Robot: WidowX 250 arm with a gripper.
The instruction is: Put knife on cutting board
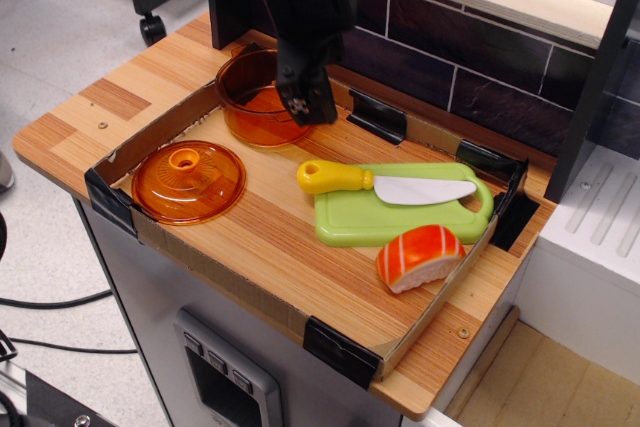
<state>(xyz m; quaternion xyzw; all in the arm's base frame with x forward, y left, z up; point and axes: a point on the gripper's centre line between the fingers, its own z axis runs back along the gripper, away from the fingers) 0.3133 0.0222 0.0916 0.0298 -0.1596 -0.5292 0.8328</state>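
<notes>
In front of the empty jaws, knife (385,185) lies on cutting board (400,217).

Wooden tabletop (90,112), striped light and mid-brown laminate, sits on a grey cabinet. Low cardboard fence (160,127) with black corner brackets (338,349) boxes in the work area.

Directly on the wood inside the fence:
- orange transparent pot (256,99), back left, upright
- orange round lid (189,181) with centre knob, front left, flat, near the pot but apart from it
- light green cutting board (400,213), right of centre, flat, far end close to the right fence
- salmon sushi toy (420,257), just in front of the board, near the front-right fence

Knife (385,185): white blade rests on the board, yellow handle overhangs the board's left edge above the wood.
</notes>
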